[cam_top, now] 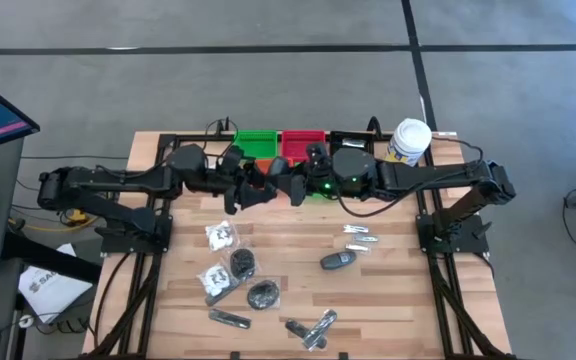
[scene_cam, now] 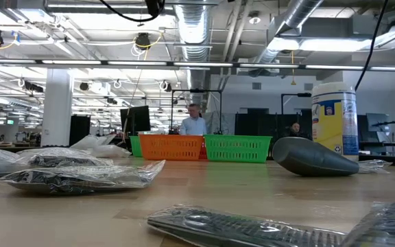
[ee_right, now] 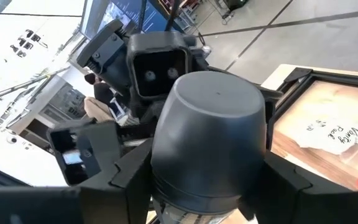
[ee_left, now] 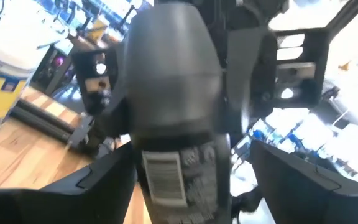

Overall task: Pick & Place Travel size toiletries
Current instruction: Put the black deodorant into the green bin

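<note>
My two grippers meet nose to nose above the table's far middle, just in front of the trays. My right gripper (cam_top: 296, 186) (ee_right: 207, 180) is shut on a dark grey oval toiletry (ee_right: 207, 124) (ee_left: 173, 81). My left gripper (cam_top: 263, 190) (ee_left: 194, 186) stands open, with one finger on each side of the oval's labelled end (ee_left: 163, 177); I cannot tell whether they touch it. On the table lie more toiletries: a clear packet with white contents (cam_top: 222, 236), black round pieces in plastic (cam_top: 263, 294), silvery sachets (cam_top: 360, 236) and another grey oval (cam_top: 337, 261) (scene_cam: 313, 157). My right gripper pinches the grey oval's two sides (ee_right: 160, 168) between its two fingers, near the end that faces its own wrist. The fingers come about level from the table's right and lie along the oval. The oval is lifted clear, its other end reaching between my left gripper's fingers.
Green (cam_top: 257, 143), red (cam_top: 302, 142) and black (cam_top: 348, 140) trays stand along the far edge. A tall white canister (cam_top: 409, 141) (scene_cam: 334, 120) stands to their right. In the room behind the table are people (scene_cam: 195, 120). The wood between the toiletries and the trays lies bare.
</note>
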